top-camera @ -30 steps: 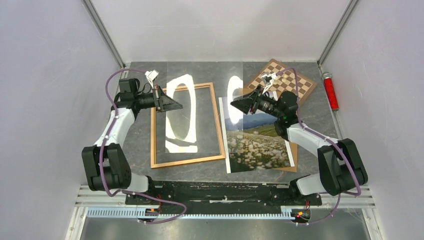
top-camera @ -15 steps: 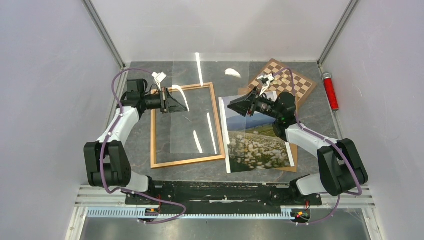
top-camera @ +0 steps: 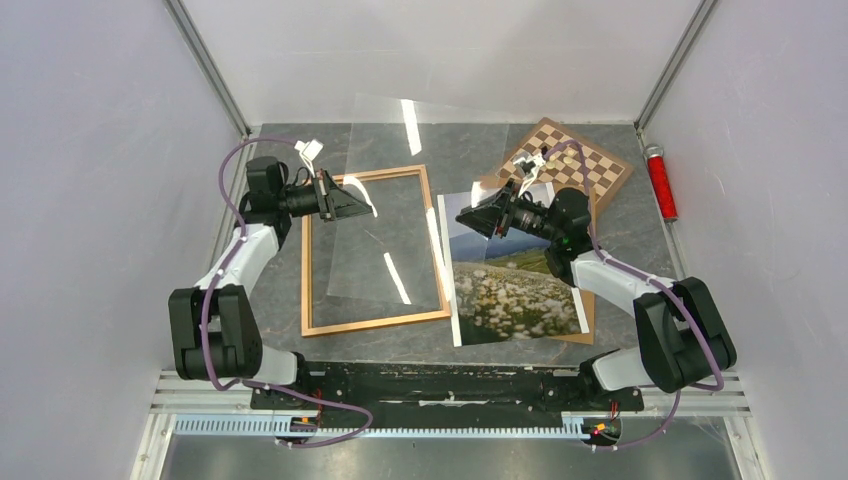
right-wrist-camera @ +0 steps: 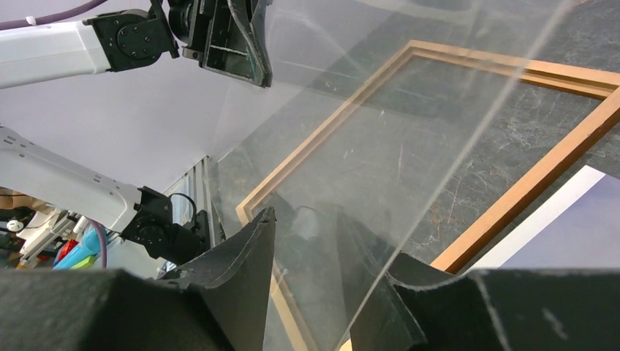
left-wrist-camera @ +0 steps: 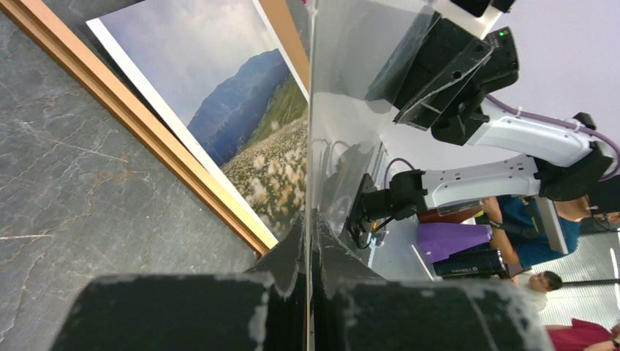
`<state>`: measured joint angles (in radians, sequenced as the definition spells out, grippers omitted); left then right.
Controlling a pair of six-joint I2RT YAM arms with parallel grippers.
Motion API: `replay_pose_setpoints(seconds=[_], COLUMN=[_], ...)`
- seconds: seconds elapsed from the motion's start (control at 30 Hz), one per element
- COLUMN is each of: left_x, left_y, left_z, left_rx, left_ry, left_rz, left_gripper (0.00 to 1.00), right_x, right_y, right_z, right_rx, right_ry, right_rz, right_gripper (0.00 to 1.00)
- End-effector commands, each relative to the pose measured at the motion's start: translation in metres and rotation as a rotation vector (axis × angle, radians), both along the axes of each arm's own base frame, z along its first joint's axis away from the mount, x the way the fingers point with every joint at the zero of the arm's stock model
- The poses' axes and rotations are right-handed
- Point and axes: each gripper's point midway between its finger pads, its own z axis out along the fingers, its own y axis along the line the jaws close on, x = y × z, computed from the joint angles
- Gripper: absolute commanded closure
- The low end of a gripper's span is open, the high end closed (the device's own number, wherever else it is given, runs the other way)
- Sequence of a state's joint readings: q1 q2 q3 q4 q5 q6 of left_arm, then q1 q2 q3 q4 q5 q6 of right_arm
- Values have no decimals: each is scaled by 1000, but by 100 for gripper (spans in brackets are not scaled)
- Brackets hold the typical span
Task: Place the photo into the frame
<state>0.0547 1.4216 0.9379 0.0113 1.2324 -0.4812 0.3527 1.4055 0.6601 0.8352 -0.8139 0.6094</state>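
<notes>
A dark grey, marble-patterned table [top-camera: 640, 225] sits boxed in by pale walls [top-camera: 100, 200] with metal posts in the far corners. A brown-and-cream chessboard [top-camera: 590, 165] lies at the far right. A red cylinder [top-camera: 660, 182] lies along the right-hand edge of the table.

The frame [top-camera: 372, 324], a thin rectangle of light-brown wood, lies flat left of centre, and the stone surface shows through its opening. The photo [top-camera: 515, 295] lies picture side up just to the right of it. It shows blue mountains under a cloudy sky above a meadow of white flowers, inside a narrow white border. Its left edge runs along the frame's right rail, though whether the two touch cannot be told. Its far end lies beneath the right arm.

A clear sheet [top-camera: 390, 230] hangs tilted over the frame, catching streaks of light. The left pincer [left-wrist-camera: 310, 227] is clenched on the sheet's left edge, with both fingers pressed flat against it. The right pincer [right-wrist-camera: 303, 227] stands partly apart at the sheet's right edge, which runs through the gap between its fingers. Whether either finger touches the sheet cannot be told.
</notes>
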Motion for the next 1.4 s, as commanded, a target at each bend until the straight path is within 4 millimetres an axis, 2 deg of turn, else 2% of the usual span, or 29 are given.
replay_pose_setpoints(seconds=[0.0,0.07,0.23,0.47,0.63,0.7,0.77,0.93,0.97,1.13,1.2,1.37], left_x=[0,-1,-4,-3,0,0,-1,-4,-6,-9,-6,-1], left_y=[-2,-1,-1,0,2,3,3,4,5,13,21,48], left_z=[35,36,44,37,33,29,26,17,16,4,-1,-8], left_rx=[-75,-91,-139,-170,-191,-185,-177,-131,-116,-39,-13,76], left_ry=[-80,-82,-115,-124,-131,-132,-136,-165,-177,-198,-184,-155], left_rz=[6,15,41,109,157,160,160,161,161,175,186,240], left_gripper=[98,98,98,98,98,98,98,98,94,63,59,56], right_x=[-7,-7,-7,-8,-9,-9,-7,0,2,17,21,30], right_y=[0,0,-1,-1,-1,-1,-2,-6,-6,-1,1,10], right_z=[14,13,13,18,21,22,20,18,17,12,8,-5], right_rx=[11,12,18,42,55,56,54,53,52,14,7,-6], right_ry=[-72,-70,-65,-57,-58,-60,-50,-24,-17,46,73,154], right_rz=[12,10,3,-1,2,-1,-13,-41,-42,-47,-45,-26], right_gripper=[60,59,50,53,64,73,98,100,100,100,100,100])
